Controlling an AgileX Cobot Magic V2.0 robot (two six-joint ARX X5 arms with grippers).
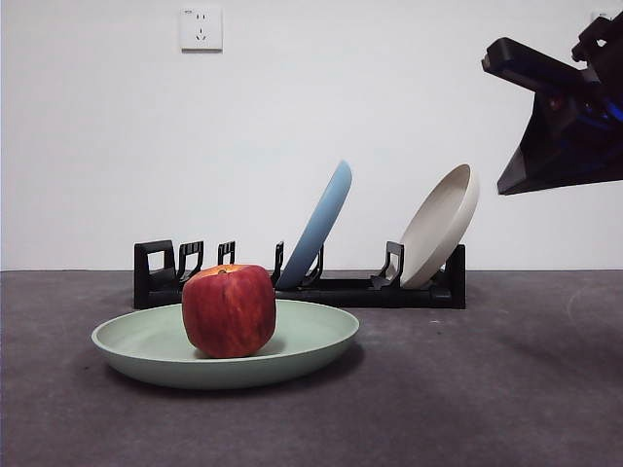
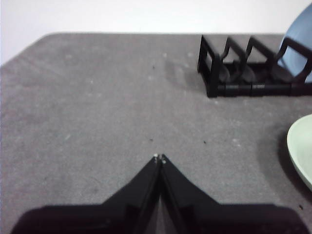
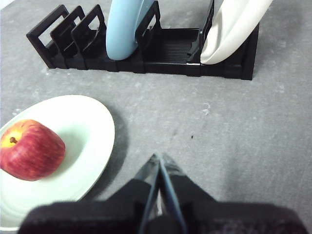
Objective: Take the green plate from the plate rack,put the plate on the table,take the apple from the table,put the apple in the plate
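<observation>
Green plate (image 1: 302,352): it lies flat on the table (image 1: 506,389), in front of the plate rack (image 1: 389,290) and near the rack's empty end.
Apple (image 1: 229,310): the red apple stands upright in the green plate, near the plate's middle; its stem dimple faces up.
Plate rack: long and black, it stands behind the green plate. Its slots nearest the apple hold nothing.
Light blue plate (image 1: 317,226): it leans in a slot near the middle of the rack.
Beige plate (image 1: 441,226): it leans in the slot at the far end of the rack, well apart from the green plate.
Left gripper (image 2: 159,158): its jaws are closed together and hold nothing; it hangs over bare table, beside the rack's empty end.
Right gripper (image 3: 159,157): its jaws are pressed together and hold nothing; it is above the table just beside the green plate, in front of the rack.
Wall socket (image 1: 201,28): on the white wall above the rack.
</observation>
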